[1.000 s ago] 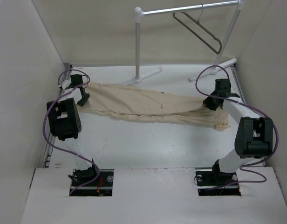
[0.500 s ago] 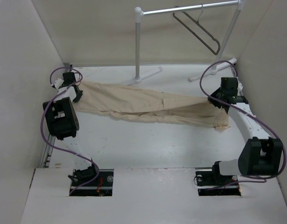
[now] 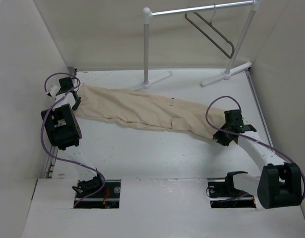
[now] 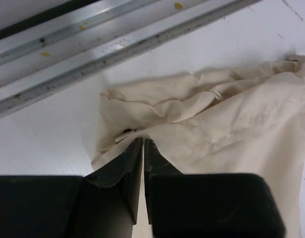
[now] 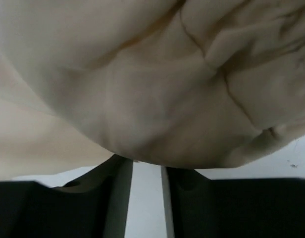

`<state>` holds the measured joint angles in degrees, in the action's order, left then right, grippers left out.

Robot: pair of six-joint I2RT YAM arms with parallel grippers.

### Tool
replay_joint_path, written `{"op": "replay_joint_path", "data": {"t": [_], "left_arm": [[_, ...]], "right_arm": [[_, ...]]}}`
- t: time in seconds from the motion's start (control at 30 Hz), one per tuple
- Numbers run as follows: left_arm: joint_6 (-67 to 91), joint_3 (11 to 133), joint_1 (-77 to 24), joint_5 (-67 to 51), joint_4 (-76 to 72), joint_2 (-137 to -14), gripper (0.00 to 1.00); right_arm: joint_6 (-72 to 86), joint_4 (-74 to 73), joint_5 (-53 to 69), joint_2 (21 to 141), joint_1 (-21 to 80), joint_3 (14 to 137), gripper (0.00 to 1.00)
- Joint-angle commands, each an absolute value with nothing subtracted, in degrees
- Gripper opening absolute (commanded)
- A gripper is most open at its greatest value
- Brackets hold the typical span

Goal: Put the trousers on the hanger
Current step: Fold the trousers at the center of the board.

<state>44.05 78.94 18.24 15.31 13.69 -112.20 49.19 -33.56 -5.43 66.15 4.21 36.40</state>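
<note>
— Trousers (image 3: 142, 106)?
— Stretched flat across desk (image 3: 157, 153), well apart from hanger (image 3: 217, 29) up on rail (image 3: 192, 10).
— Grip?
— Pinching left end with left pincer (image 4: 142, 141), right end with right pincer (image 5: 147, 168), right tips buried under cloth.

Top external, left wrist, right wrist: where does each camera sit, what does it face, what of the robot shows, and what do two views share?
Top external: above, behind the robot, looking down at trousers, hanger; left arm and right arm show.
Left wrist: on the left arm, facing one trousers end; left fingers show.
Right wrist: on the right arm, close against trousers; right fingers show.
All share trousers.
</note>
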Motion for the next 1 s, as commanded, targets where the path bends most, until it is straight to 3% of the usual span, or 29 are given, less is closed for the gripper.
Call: {"op": "replay_joint_path", "data": {"t": [0.0,0.13,0.2,0.37,0.57,0.67,0.77,0.97], "left_arm": [[44.74,81.83,19.38,18.02,15.29,-107.14,0.06],[44.65,82.09,19.29,18.19,15.73,-104.77,0.15],[44.65,81.74,17.9,18.28,15.73,-103.02,0.24],[44.21,80.78,8.42,17.84,14.77,-99.85,0.28],[43.86,75.95,-3.29,19.77,13.89,-98.0,0.29],[44.38,73.31,-2.86,20.57,13.71,-98.17,0.3],[44.56,72.51,0.47,20.39,12.84,-99.75,0.3],[44.82,76.11,5.14,17.14,9.76,-102.39,0.36]], "right_arm": [[50.19,-32.78,-7.47,61.8,4.0,38.93,0.37],[47.38,-35.41,-8.52,58.37,1.98,43.93,0.57],[47.11,-36.21,-9.57,57.4,0.67,46.13,0.63],[47.2,-39.36,-12.74,56.26,-3.64,49.3,0.69],[47.46,-46.31,-17.31,49.14,-8.47,47.2,0.7],[47.64,-46.94,-17.32,46.76,-11.81,44.4,0.68],[46.59,-41.24,-13.29,49.82,-14.8,43.42,0.56],[43.42,-30.94,-8.62,59.4,-15.87,48.42,0.57]]}}
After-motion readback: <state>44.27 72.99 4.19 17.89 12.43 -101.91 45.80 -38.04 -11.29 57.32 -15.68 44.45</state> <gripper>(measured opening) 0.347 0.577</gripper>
